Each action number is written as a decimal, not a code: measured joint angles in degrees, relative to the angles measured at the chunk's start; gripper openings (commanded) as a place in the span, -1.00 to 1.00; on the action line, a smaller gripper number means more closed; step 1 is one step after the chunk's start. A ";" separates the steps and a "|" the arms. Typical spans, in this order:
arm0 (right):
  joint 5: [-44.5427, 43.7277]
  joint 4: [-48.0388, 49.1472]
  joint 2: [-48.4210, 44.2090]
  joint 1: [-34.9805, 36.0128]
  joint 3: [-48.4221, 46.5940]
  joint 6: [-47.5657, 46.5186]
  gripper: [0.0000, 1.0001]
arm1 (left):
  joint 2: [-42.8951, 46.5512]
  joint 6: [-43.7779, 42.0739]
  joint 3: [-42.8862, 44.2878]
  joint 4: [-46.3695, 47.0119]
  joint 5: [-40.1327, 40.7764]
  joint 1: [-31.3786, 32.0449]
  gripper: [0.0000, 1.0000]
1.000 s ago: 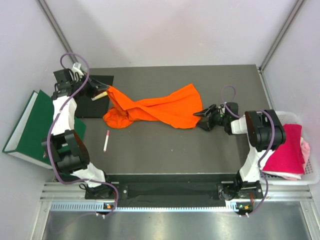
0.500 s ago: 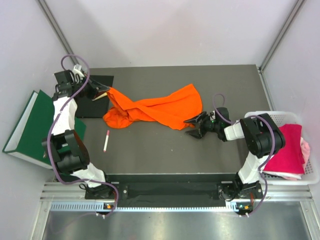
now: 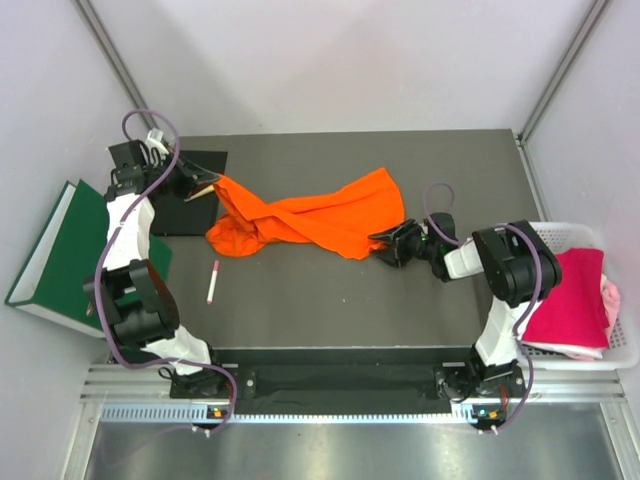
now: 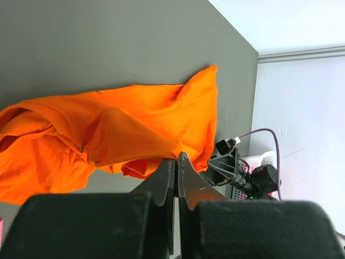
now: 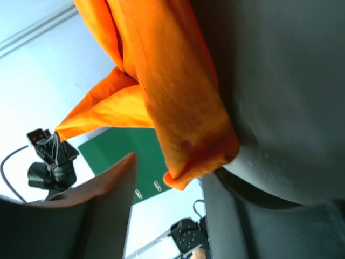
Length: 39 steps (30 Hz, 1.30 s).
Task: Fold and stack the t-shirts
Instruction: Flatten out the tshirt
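The bright orange t-shirt lies crumpled across the middle of the dark table. Its left corner is lifted into my left gripper, which is shut on the cloth; in the left wrist view the jaws are pressed together at the orange edge. My right gripper is low at the shirt's lower right edge. Its jaws are open, with the orange hem hanging between the fingers, not pinched. The magenta t-shirt and the pale pink one lie in the basket at the right.
A white basket stands at the table's right edge. A green binder lies off the left side, next to a black mat. A pink-and-white pen lies on the table in front of the shirt.
My right gripper has moved left up to the shirt's lower right hem and its jaws have narrowed around it. The left gripper and the shirt's left corner have not moved.
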<state>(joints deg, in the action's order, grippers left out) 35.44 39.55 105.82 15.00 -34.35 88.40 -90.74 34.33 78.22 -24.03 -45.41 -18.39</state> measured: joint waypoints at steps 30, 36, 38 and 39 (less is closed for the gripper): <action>-24.74 -66.99 -13.29 -5.20 -56.68 -54.97 -1.00 | 3.17 -2.38 9.01 -3.96 6.36 0.00 -1.00; -29.75 -71.52 -19.47 -5.29 -67.41 -67.49 -1.00 | 9.73 1.57 10.91 -0.68 7.69 0.00 -1.00; -30.69 -73.11 -22.73 -5.29 -67.41 -69.94 -1.00 | 11.08 1.75 12.70 -0.85 8.02 0.02 -1.00; -31.12 -73.81 -24.41 -5.29 -67.38 -71.04 -1.00 | 11.76 1.62 13.88 -1.14 8.31 0.07 -1.00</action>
<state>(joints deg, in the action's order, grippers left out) 4.32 -34.26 81.41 9.72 -101.73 17.37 -78.98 35.94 92.09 -25.17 -37.10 -18.33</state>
